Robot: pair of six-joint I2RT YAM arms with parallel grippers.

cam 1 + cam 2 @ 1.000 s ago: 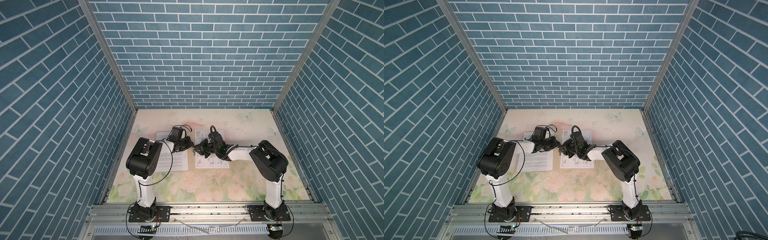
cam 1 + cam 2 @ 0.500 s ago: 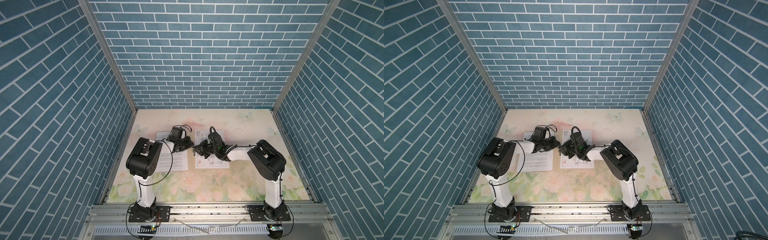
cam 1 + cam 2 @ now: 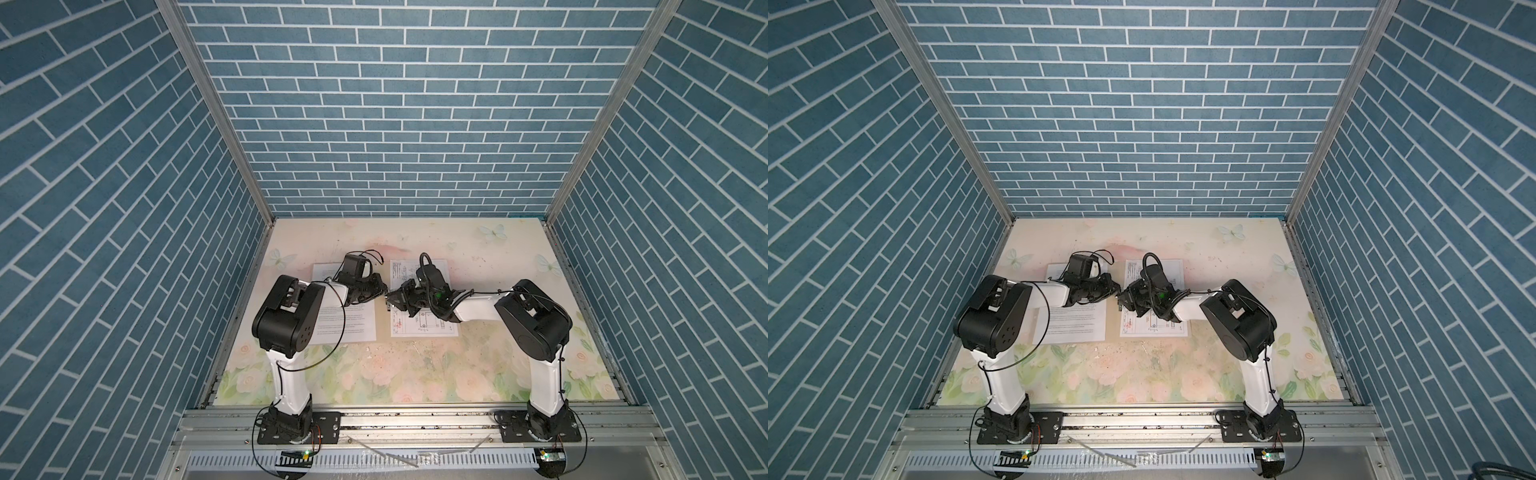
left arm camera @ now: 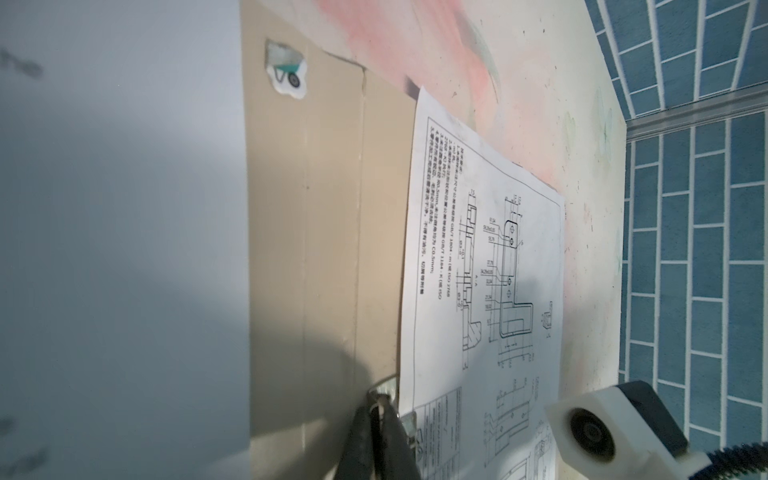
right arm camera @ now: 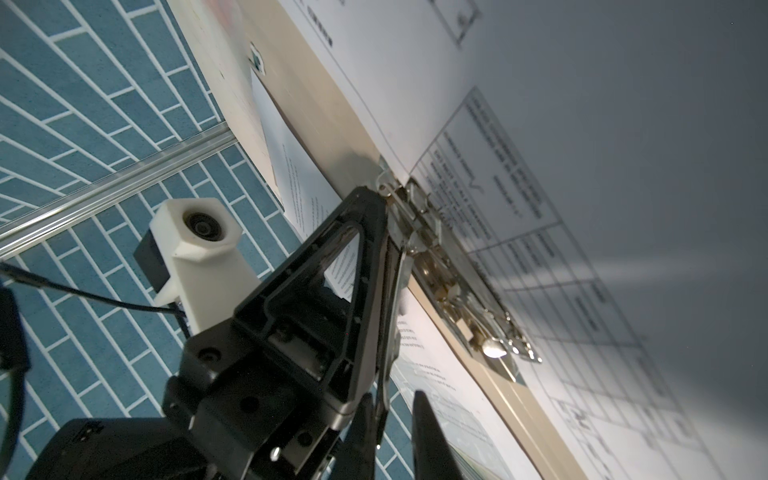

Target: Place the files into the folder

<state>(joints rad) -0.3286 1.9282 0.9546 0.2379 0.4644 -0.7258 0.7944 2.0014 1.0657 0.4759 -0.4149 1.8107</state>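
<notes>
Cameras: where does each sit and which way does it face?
Both top views: high behind left arm and right arm, looking down on the table; both show.
Left wrist: low over the folder, facing the drawing sheet; left gripper tips show.
Right wrist: low beside the clip, facing the left gripper; right gripper tips show.
Shared: both wrist views show folder and clip.

Drawing sheet [image 4: 482,270]: "GB/T 1804", "ISO 2768" (rest blurred).

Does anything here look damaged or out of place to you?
One small thing: a ragged white sticker showing a teal wheelbarrow, on the beige-tan card folder, looks partly torn, its edges uneven.
</notes>
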